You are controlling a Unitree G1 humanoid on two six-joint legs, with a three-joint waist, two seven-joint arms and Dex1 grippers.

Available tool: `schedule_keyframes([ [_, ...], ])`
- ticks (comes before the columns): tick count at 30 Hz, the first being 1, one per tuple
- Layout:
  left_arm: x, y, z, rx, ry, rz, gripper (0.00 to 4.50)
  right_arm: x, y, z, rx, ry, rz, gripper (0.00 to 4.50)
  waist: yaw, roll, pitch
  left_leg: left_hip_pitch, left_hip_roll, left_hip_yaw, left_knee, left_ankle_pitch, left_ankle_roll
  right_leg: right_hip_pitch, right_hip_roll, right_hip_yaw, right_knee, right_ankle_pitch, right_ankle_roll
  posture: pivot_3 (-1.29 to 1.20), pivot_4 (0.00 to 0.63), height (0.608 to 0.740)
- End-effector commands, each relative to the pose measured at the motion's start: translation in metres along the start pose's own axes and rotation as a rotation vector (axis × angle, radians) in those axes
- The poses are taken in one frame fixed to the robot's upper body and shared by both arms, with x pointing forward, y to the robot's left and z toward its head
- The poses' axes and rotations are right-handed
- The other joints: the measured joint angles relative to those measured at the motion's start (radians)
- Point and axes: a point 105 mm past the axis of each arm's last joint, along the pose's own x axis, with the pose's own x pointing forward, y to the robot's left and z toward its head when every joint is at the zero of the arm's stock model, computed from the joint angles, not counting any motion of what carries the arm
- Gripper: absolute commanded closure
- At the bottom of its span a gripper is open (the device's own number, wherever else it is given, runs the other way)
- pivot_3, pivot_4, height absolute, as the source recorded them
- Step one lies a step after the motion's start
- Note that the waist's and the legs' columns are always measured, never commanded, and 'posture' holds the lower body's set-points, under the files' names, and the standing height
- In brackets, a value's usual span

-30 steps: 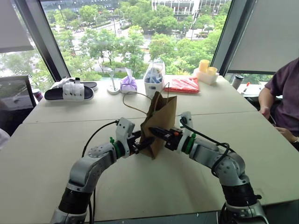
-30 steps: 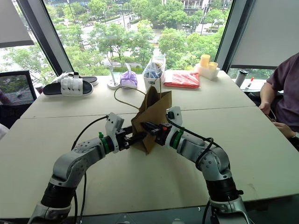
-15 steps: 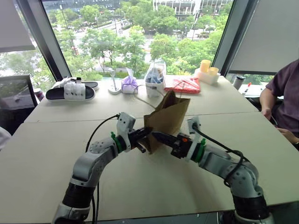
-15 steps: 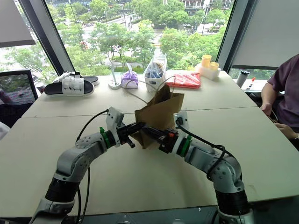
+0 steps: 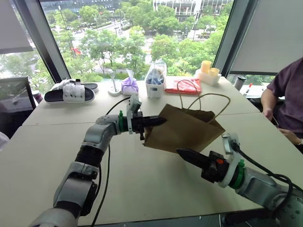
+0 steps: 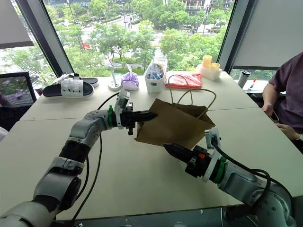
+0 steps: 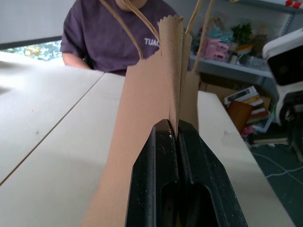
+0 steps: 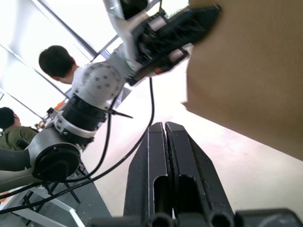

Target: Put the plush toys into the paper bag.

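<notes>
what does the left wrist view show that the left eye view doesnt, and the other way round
Left wrist view: the left end effector pinching a folded edge of the paper bag between shut fingers, and shelves behind the seated person.

Left eye view: the right end effector shut and empty below the bag, plus a slipper, purple pouch and white box by the window.

Both: the bag with its cord handles, the table, and the person in purple.

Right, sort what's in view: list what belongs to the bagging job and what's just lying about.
Job:
- brown kraft paper bag with cord handles
- left gripper, shut on the bag's edge
- right gripper, shut on nothing

Lying about:
- black and white slide sandal
- purple tied pouch
- white box holding a clear plastic bag
- red packet
- yellow cups
</notes>
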Motion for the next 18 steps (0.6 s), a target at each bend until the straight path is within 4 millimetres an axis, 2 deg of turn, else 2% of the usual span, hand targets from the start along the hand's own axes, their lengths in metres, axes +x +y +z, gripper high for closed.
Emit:
schedule_keyframes([
  [1,-0.002,0.009,-0.016,0.089,0.089,0.026,4.46,0.001,0.015,0.002,-0.015,-0.035,0.021,4.50,0.005,0.000,0.000,0.000,0.000,0.000,0.000,0.000,0.000,0.000,0.000,0.000,0.000,0.000,0.000,0.00,0.150,0.740],
  [4,-0.008,0.024,-0.018,0.132,0.080,0.120,4.46,0.002,0.013,0.000,-0.002,-0.038,0.005,4.50,0.015,-0.001,0.000,0.000,0.000,0.000,0.002,0.000,0.000,0.002,0.000,0.000,-0.001,0.000,0.000,0.00,0.150,0.740],
  [7,-0.011,0.029,-0.019,0.166,0.101,0.144,3.64,0.004,0.008,-0.002,-0.004,-0.023,-0.008,4.50,0.022,-0.001,0.000,0.000,0.000,0.000,0.002,0.000,0.000,0.002,0.000,0.000,-0.001,0.000,0.000,0.00,0.150,0.740],
  [9,-0.012,0.029,-0.017,0.170,0.091,0.143,2.78,0.005,0.003,-0.003,-0.012,-0.002,-0.016,4.50,0.021,-0.001,0.000,0.000,0.000,-0.001,0.001,0.000,0.000,0.001,0.000,0.000,-0.001,0.000,0.000,0.00,0.150,0.740],
  [14,-0.021,0.029,-0.009,0.189,0.067,0.174,0.32,0.008,0.000,-0.006,-0.007,0.039,0.009,4.50,0.019,-0.001,0.000,0.000,0.000,-0.001,0.001,0.000,0.000,0.001,0.000,-0.001,0.000,0.000,0.000,0.00,0.150,0.740],
  [18,-0.048,0.026,-0.009,0.221,0.129,0.239,0.32,0.009,-0.006,-0.008,-0.024,0.062,-0.001,4.50,0.008,-0.001,0.000,0.000,0.000,-0.001,0.000,0.000,0.000,0.000,0.000,-0.001,0.000,0.000,0.000,0.00,0.150,0.740],
])
